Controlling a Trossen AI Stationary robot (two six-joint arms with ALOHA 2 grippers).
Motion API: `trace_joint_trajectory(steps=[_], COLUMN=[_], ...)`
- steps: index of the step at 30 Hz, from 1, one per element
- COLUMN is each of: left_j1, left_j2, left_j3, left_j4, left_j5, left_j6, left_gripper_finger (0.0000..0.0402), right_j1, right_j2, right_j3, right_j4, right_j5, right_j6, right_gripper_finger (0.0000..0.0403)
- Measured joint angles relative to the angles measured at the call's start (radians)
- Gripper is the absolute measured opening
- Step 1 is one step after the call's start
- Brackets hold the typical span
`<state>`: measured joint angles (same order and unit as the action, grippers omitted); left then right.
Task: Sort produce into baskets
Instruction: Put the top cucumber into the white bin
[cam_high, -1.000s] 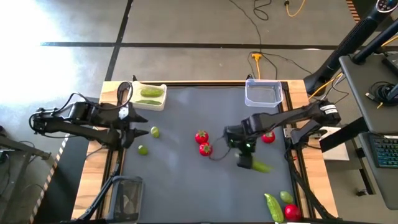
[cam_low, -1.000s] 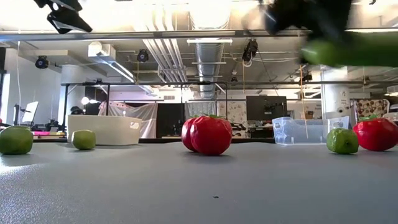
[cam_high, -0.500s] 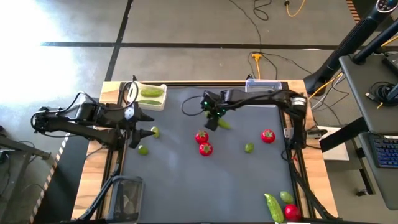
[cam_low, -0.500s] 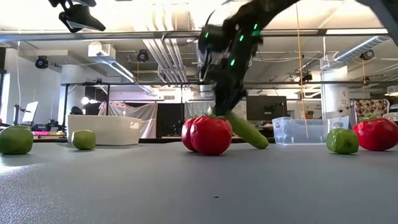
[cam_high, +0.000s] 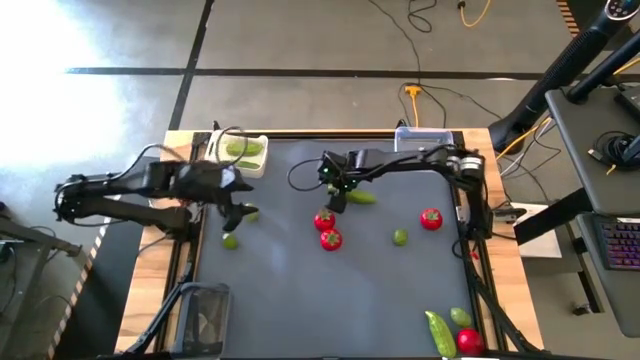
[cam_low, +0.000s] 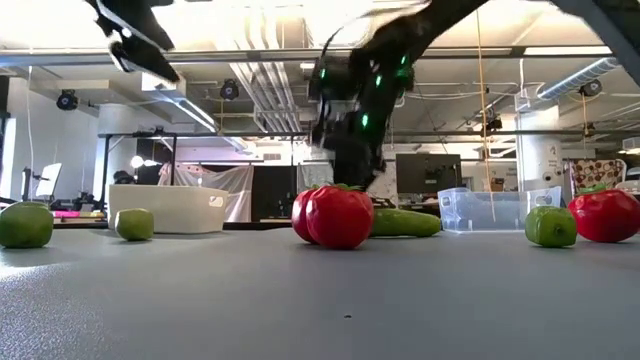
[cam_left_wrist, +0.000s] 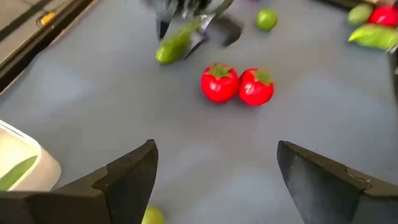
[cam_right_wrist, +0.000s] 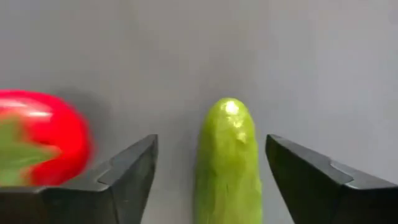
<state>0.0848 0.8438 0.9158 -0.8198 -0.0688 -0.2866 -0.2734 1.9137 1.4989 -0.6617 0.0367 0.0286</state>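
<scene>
My right gripper is open over a green cucumber at the table's far middle. Its fingers stand on either side of the cucumber's end without touching it. The cucumber lies flat on the table, just behind two tomatoes. My left gripper is open and empty, above a lime at the left. A second lime lies nearer. The white tub holds two cucumbers. The clear tub stands at the far right, the dark tub at the near left.
A tomato and a lime lie right of centre. A cucumber, a lime and a tomato lie at the near right corner. Bare mat shows across the near middle.
My right gripper has carried the cucumber from the right middle toward the far left and down beside the two tomatoes. The cucumber hung tilted half a second ago and now lies flat on the table. My left gripper has shifted a little toward the table's right.
</scene>
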Motion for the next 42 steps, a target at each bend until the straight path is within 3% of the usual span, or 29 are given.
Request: trace_joint_trajectory(steps=[4, 8, 14, 17, 22, 26, 28, 32, 35, 38, 42], left_j1=[0.165, 0.29, 0.315, 0.313, 0.313, 0.313, 0.312, 0.301, 0.298, 0.298, 0.301], left_j2=[0.122, 0.265, 0.482, 0.573, 0.7, 0.776, 0.811, 0.894, 0.955, 1.012, 1.093], left_j3=[0.003, 0.005, 0.005, 0.005, 0.005, 0.005, 0.005, 0.006, 0.006, 0.04, 0.107], left_j4=[0.084, 0.243, 0.472, 0.571, 0.769, 0.913, 0.996, 1.164, 1.245, 1.25, 1.179], left_j5=[0.149, 0.233, 0.265, 0.286, 0.296, 0.336, 0.412, 0.445, 0.435, 0.434, 0.43], left_j6=[0.17, 0.346, 0.522, 0.525, 0.473, 0.461, 0.445, 0.41, 0.408, 0.41, 0.522], left_gripper_finger=[0.0314, 0.0315, 0.0311, 0.031, 0.031, 0.031, 0.031, 0.031, 0.031, 0.031, 0.031], right_j1=[0.04, 0.118, 0.274, 0.356, 0.476, 0.528, 0.563, 0.617, 0.613, 0.614, 0.608], right_j2=[-0.128, -0.249, -0.396, -0.448, -0.475, -0.481, -0.497, -0.495, -0.501, -0.513, -0.505], right_j3=[0.002, -0.003, -0.009, -0.011, -0.056, -0.048, -0.045, -0.064, -0.057, -0.048, -0.049], right_j4=[-0.025, -0.076, -0.16, -0.197, -0.254, -0.356, -0.356, -0.364, -0.361, -0.357, -0.363], right_j5=[0.028, 0.062, 0.067, 0.075, 0.189, -0.067, -0.105, -0.003, -0.103, -0.13, -0.013], right_j6=[0.037, 0.096, 0.302, 0.424, 0.585, 0.769, 0.837, 0.835, 0.897, 0.886, 0.838], right_gripper_finger=[0.0319, 0.0322, 0.0304, 0.0296, 0.0287, 0.0286, 0.0286, 0.0286, 0.0286, 0.0286, 0.0286])
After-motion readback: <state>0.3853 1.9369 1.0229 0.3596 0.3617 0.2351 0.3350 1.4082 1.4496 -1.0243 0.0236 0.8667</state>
